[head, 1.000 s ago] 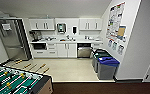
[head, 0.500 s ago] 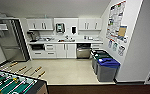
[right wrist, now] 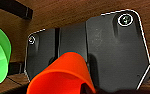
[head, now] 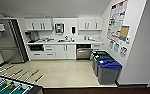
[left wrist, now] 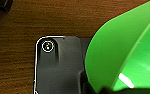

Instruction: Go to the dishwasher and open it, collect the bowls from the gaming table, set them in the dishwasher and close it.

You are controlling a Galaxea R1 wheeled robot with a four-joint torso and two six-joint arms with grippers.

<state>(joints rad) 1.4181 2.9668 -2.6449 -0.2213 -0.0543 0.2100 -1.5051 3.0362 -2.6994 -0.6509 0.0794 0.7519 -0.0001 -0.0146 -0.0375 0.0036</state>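
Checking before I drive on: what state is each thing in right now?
dishwasher: door shut, it seems.
green bowl: at the left wrist, off the floor.
orange bowl: at the right wrist, tilted.
bins: lids closed.
upper cabinets: closed.

The head view is evenly bright with soft overhead light; the pale floor (head: 66, 72) carries a faint sheen and hardly any shadow. The whole frame is soft and blocky, so small items on the bench (head: 63, 42) blur together. Wide-angle distortion bends the wall with posters (head: 117, 27) at the right of the frame and curves the lower edge. In the left wrist view the green bowl (left wrist: 126, 55) is close, out of focus, with white glare streaks at lower right. In the right wrist view the orange bowl (right wrist: 63, 75) is blurred, its rim brightly lit, the dark plate behind showing dull reflections.
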